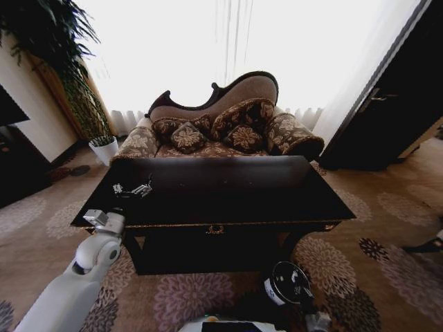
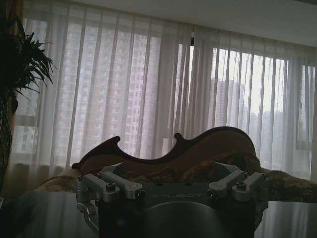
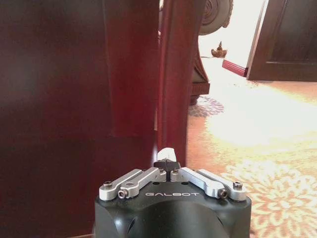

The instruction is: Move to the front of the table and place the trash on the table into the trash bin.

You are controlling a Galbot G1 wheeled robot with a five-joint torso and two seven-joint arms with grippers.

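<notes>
Before the sofa (image 1: 221, 128) stands the table (image 1: 228, 190), its dark glossy top showing bare across the middle and right side, with the gold ornament (image 1: 215, 229) at the centre of the front apron. Near the table's left edge, toward the front left corner, the left gripper (image 1: 133, 189) hovers well above the top, its arm (image 1: 76, 283) reaching up from the lower left of the head view. From the left wrist camera the left gripper's (image 2: 173, 191) linkages are swung wide apart, so its fingers stand open with nothing between them; beyond it lie the table's sheen, the carved sofa back and sheer curtains (image 2: 173, 84). No paper wad can be made out on the tabletop from the head view.

On the carpet (image 1: 374, 263), in front of the table's front right leg, stands the trash bin (image 1: 287, 282), black with a pale rim and a white label on its side, its mouth seen from above. The right gripper (image 3: 168, 164) is held low beside a dark wooden table leg (image 3: 173, 74), and its fingers are pressed together, tips meeting, with a small white shape just beyond them that cannot be identified. A white plant pot (image 1: 104, 149) sits on the floor off the table's far left corner, beside a tall leafy plant (image 1: 55, 48).
</notes>
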